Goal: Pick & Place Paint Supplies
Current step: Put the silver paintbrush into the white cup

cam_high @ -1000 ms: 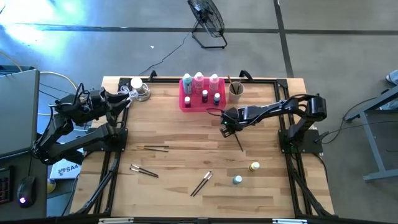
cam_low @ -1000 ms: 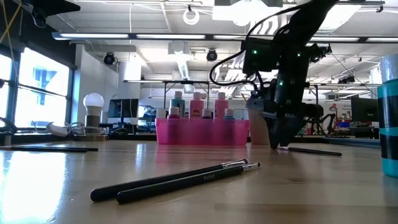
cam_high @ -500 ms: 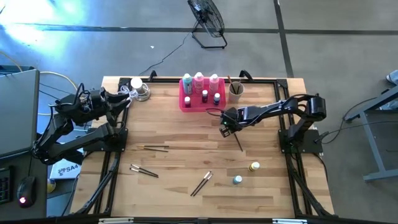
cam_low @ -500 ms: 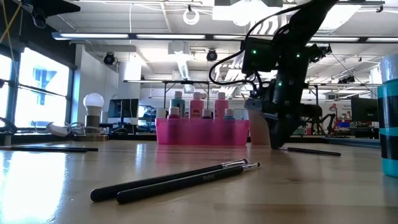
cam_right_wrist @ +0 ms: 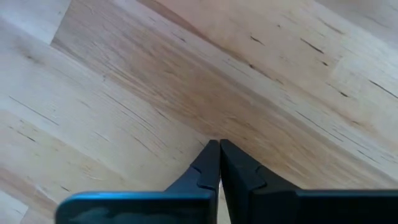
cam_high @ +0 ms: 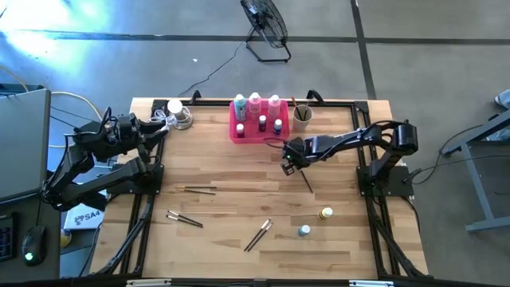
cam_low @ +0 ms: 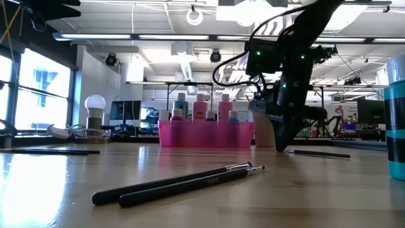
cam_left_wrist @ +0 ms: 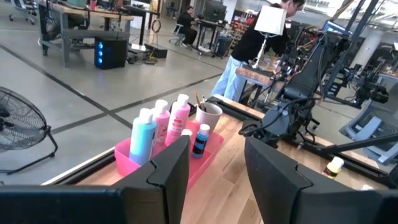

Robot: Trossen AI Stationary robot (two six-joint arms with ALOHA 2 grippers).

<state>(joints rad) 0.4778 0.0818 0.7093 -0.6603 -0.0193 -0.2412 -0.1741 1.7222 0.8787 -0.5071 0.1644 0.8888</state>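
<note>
The right gripper (cam_high: 288, 167), fingers pressed together on nothing visible, hides one end of a paintbrush (cam_high: 305, 182) just in front of the pink tray (cam_high: 236, 132). The left gripper (cam_left_wrist: 214, 168), fingers parted and empty, waits far left of the tray.

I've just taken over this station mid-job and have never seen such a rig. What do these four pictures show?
Two dark robot arms work at a wooden table. One picture looks straight down, one looks level across the tabletop, and one comes from each arm's wrist. At the back stands a pink tray of tall bottles, with a beige cup beside it. Loose brushes lie on the wood, along with a tiny yellow bottle and a teal one. The right end effector is down at the table, shut, at the end of one brush. Whether it pinches it can't be seen. The left end effector waits open at the table's left edge.
</note>
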